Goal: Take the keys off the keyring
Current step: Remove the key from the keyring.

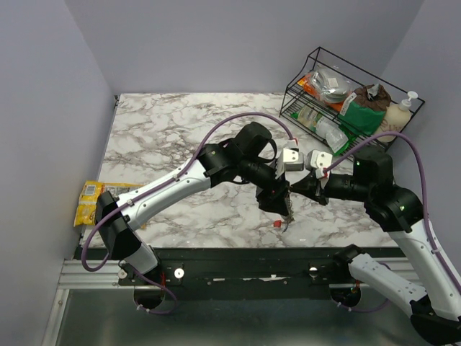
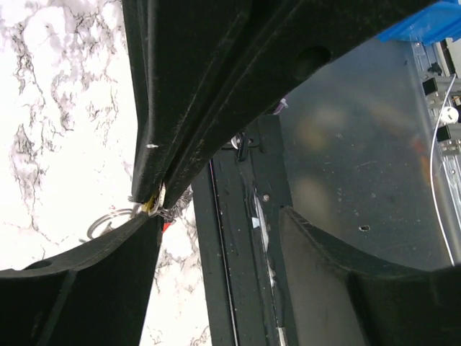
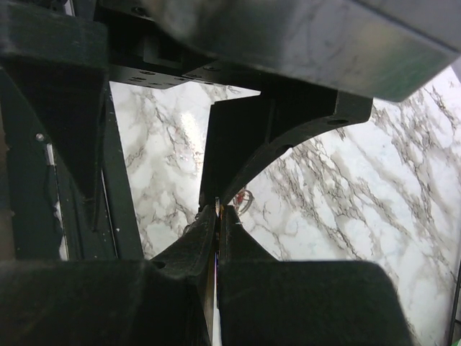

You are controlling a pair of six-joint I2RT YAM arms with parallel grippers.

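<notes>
A yellow snack packet (image 1: 90,202) lies at the left edge of the bench (image 1: 158,130). The left hand (image 1: 281,203) reaches over the middle front, fingers spread wide and gripping nothing, one finger just beside the bunch. The keys (image 1: 282,223) dangle there above the bench's near edge with a thin metal ring (image 2: 108,220), and a yellow tag (image 2: 151,205) is pinched at the tips of the closed right hand (image 1: 295,192). A wire basket (image 1: 346,94) stands at the far right.

Jaws wide apart; thin metal ring (image 2: 108,218) beside yellow tag (image 2: 151,207), over marble table (image 2: 57,108)
</notes>
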